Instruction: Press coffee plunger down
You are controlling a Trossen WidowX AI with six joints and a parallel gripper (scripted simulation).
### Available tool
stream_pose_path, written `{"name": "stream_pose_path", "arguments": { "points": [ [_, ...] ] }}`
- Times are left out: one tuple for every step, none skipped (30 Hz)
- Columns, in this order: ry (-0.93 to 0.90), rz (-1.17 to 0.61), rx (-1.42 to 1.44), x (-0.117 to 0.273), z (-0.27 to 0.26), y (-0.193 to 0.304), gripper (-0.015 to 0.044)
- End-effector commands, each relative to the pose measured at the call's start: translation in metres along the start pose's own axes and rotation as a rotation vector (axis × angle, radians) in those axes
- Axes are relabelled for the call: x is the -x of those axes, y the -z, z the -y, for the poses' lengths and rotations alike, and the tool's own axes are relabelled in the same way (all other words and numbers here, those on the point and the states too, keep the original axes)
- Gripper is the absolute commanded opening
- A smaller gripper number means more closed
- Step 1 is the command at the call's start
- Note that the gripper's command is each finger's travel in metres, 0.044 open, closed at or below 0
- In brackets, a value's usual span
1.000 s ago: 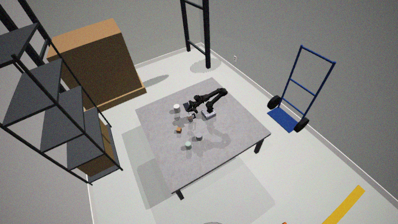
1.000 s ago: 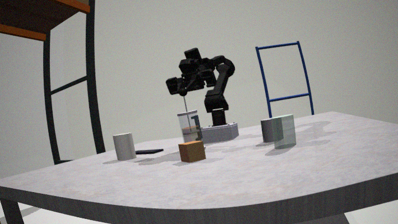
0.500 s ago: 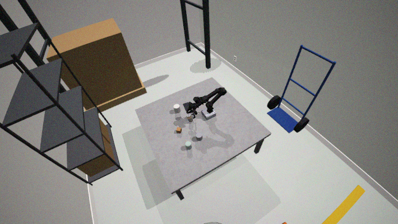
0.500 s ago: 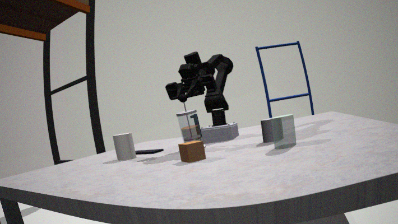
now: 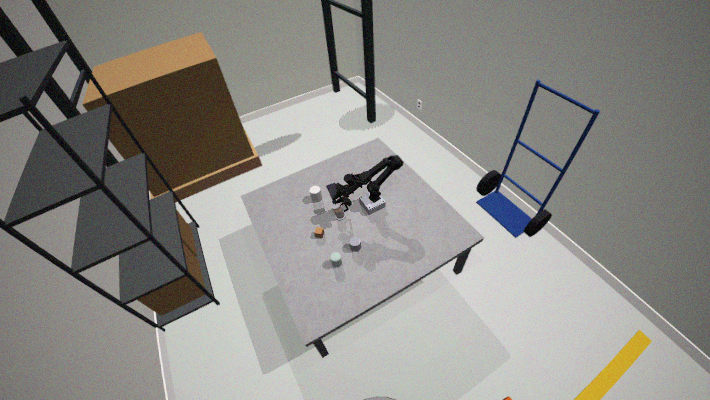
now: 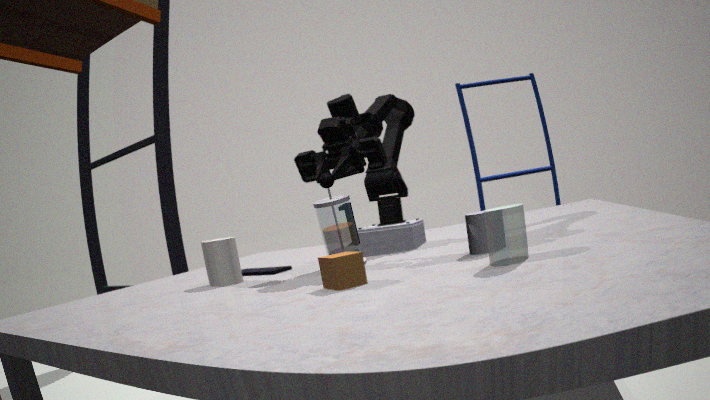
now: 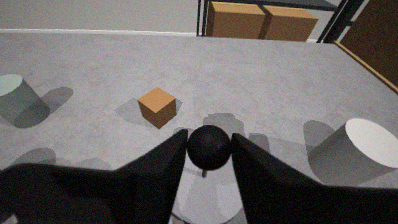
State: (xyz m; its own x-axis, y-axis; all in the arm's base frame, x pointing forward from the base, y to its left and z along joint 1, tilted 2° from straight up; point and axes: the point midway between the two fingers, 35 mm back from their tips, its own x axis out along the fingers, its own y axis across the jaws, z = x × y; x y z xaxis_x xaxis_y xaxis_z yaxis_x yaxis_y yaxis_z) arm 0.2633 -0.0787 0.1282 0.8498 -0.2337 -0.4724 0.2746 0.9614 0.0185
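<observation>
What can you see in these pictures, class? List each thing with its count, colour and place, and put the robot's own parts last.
Table: 1, grey, centre of the room.
Coffee press: 1, clear glass with brown liquid, tilted slightly, in front of the robot base.
Plunger knob: 1, black, above the press lid on a thin rod.
Cube: 1, orange-brown, in front of the press.
Cylinders: 3; white, grey, pale green, spread on the table.
Flat slab: 1, black, beside the white cylinder.
Hand truck: 1, blue, by the wall.
Shelving racks: 2, dark, beside the table.
Boxes: brown, by one rack; count unclear.
Floor stripe: 1, yellow.
Arm: 1, black, on a grey base.
Hand: 1, black, closed on the knob.
</observation>
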Motion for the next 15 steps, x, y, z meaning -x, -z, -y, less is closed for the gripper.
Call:
{"name": "stream_pose_path", "arguments": {
  "points": [
    [0.0,-0.039,-0.009,-0.0051,0.0,0.0104,0.0117],
    [0.0,-0.039,-0.009,-0.0053,0.0,0.0102,0.0117],
    [0.0,-0.039,-0.009,-0.0055,0.0,0.0101,0.0117],
    [0.0,-0.039,-0.009,-0.0056,0.0,0.0099,0.0117],
    [0.0,-0.039,-0.009,-0.0058,0.0,0.0098,0.0117],
    [0.0,-0.039,-0.009,-0.0059,0.0,0.0097,0.0117],
    [0.0,-0.039,-0.009,-0.006,0.0,0.0096,0.0117],
    [0.0,-0.039,-0.009,-0.0062,0.0,0.0095,0.0117],
    [0.0,-0.039,-0.009,-0.0063,0.0,0.0094,0.0117],
    [0.0,-0.039,-0.009,-0.0064,0.0,0.0093,0.0117],
    [0.0,-0.039,-0.009,-0.0065,0.0,0.0092,0.0117],
    [0.0,-0.039,-0.009,-0.0067,0.0,0.0091,0.0117],
    [0.0,-0.039,-0.009,-0.0068,0.0,0.009,0.0117],
    [0.0,-0.039,-0.009,-0.0069,0.0,0.0089,0.0117],
    [0.0,-0.039,-0.009,-0.007,0.0,0.0088,0.0117]
  ]
}}
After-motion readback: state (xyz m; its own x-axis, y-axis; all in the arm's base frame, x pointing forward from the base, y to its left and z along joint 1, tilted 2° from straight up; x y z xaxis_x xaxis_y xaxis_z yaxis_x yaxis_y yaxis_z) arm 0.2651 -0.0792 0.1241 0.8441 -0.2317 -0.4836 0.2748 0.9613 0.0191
